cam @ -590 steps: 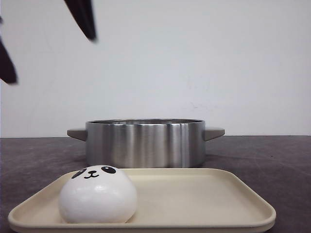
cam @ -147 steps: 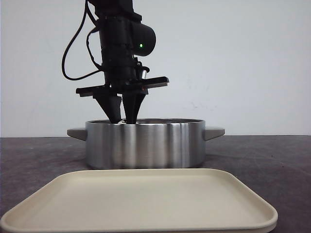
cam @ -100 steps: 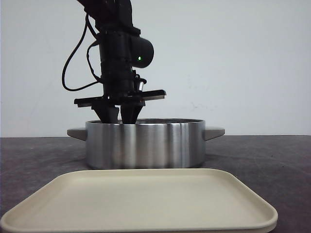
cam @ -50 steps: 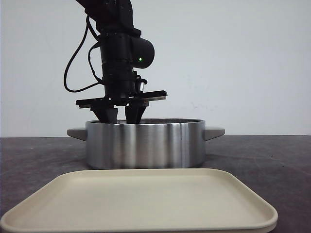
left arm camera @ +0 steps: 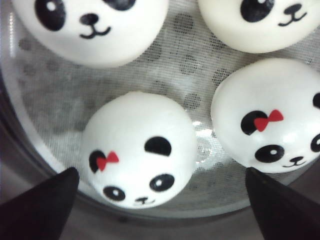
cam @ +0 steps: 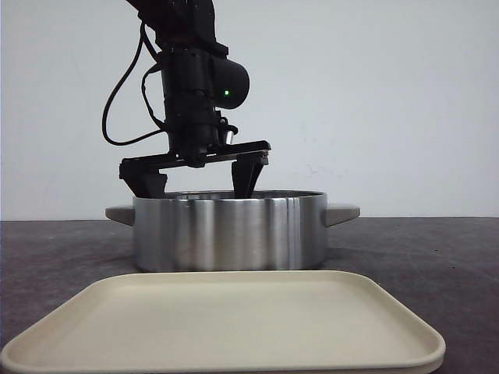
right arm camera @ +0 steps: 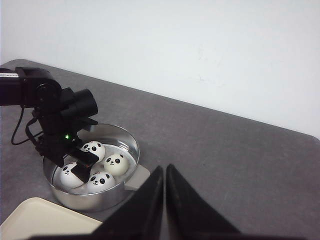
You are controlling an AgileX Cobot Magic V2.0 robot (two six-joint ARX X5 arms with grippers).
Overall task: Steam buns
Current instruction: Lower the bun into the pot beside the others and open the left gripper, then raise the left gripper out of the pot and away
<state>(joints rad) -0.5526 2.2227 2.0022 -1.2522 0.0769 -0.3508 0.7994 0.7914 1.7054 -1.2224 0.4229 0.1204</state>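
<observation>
Brushed steel is the body of the pot [cam: 230,231], a low round pan with two grey side handles, standing on the dark grey table [cam: 437,249] behind a cream tray [cam: 226,323] at the front edge of the front view. Inside the pot lie four glossy white panda buns [left arm camera: 140,150] on a perforated steamer plate [left arm camera: 65,95] covered with a fine mesh. In the left wrist view, two of them carry a small red bow by one ear: one sits between the fingertips, another bow bun [left arm camera: 267,112] rests just beside it, not quite touching. The other two, plain-faced, lie farther in, one plain bun [left arm camera: 90,27] and its neighbour [left arm camera: 265,22] cut off by the frame edge.

The left gripper [cam: 195,181] hangs over the left part of the pot with its black fingers spread wide, tips dipping just below the rim and gripping nothing; the bun under it sits free on the mesh, clear of both fingertips [left arm camera: 45,205]. A green light glows on the arm's wrist housing.

The right gripper [right arm camera: 164,205] is held high and well apart from the pot, looking down on the scene, its two dark fingers pressed together with only a thin slit between them and nothing held.
</observation>
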